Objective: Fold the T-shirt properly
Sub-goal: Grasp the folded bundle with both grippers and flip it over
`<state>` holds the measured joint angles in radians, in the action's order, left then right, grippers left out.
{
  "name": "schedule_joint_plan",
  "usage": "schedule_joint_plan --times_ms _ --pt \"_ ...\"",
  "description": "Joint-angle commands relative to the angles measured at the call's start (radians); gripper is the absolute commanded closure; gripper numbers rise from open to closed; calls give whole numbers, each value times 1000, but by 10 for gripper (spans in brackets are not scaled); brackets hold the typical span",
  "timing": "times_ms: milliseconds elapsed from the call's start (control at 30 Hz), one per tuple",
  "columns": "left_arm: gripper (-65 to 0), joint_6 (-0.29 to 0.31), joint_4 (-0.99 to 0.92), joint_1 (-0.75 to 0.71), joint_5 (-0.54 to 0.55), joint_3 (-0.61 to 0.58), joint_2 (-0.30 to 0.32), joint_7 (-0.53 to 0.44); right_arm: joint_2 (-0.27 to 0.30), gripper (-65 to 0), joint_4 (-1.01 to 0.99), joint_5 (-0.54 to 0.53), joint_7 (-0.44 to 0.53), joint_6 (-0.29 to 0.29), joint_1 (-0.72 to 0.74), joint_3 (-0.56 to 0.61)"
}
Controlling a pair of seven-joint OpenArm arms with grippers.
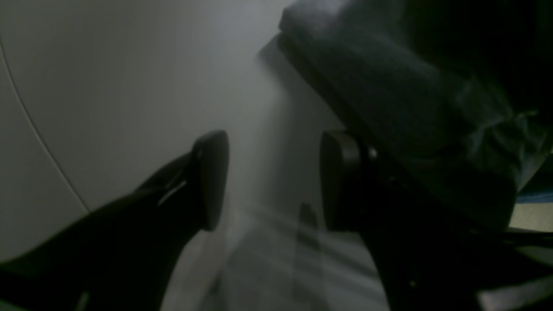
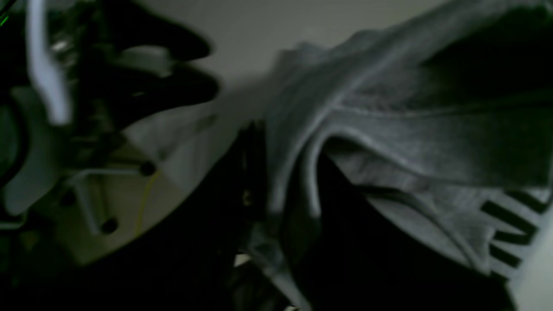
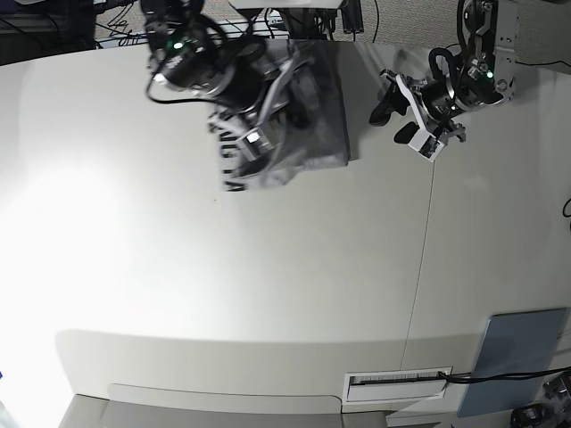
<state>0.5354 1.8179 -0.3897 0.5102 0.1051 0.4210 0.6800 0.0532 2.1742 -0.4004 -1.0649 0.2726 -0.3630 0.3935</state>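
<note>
Though black lettering shows on the shirt [image 3: 294, 125], you can't read it. Your right gripper [image 3: 256, 135] clamps the bunched grey cloth; your left gripper [image 3: 400, 114] gapes, empty.

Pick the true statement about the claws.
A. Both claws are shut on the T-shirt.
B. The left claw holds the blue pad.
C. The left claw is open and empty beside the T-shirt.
C: the left claw shows bare table between its spread fingers, with the T-shirt lying off to one side.
</note>
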Motion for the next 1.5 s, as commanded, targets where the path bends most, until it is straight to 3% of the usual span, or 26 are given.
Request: schedule_joint_plan --times_ms 0,267,400,567,700,867,1100,1200,1233,1300,1367,1467 --pt "-328 4 14 2 14 5 8 -18 -13 0 11 -17 33 6 10 16" --pt "-328 4 14 2 14 5 8 -14 -31 0 -39 -19 35 11 28 59" --pt "-328 4 14 2 14 5 8 -15 -31 0 -39 -101 37 85 28 59" --pt "-328 3 14 2 2 5 9 -15 -31 -221 -39 -255 40 170 28 59" --pt "-328 -30 14 2 -12 5 9 -16 -31 -236 -39 -328 41 231 28 59" --pt "-328 -45 15 6 -12 5 10 -27 -31 -236 -33 -420 6 237 45 59" --pt "-328 -41 24 8 53 97 9 -51 -31 -236 -31 -327 0 234 71 -21" --pt "-310 17 47 7 162 166 8 -25 -30 -226 -31 -202 34 169 95 -106" --pt "-275 60 55 7 206 180 8 2 -28 -208 -32 -140 47 137 108 -131" --pt "-145 157 65 5 299 182 8 66 -18 -133 -40 -49 63 88 142 -163" --pt "-8 163 66 -7 375 163 -7 109 -14 -54 -68 2 72 82 173 -177" --pt "0 163 66 -29 380 107 -38 140 -14 0 -153 40 83 82 219 -178"
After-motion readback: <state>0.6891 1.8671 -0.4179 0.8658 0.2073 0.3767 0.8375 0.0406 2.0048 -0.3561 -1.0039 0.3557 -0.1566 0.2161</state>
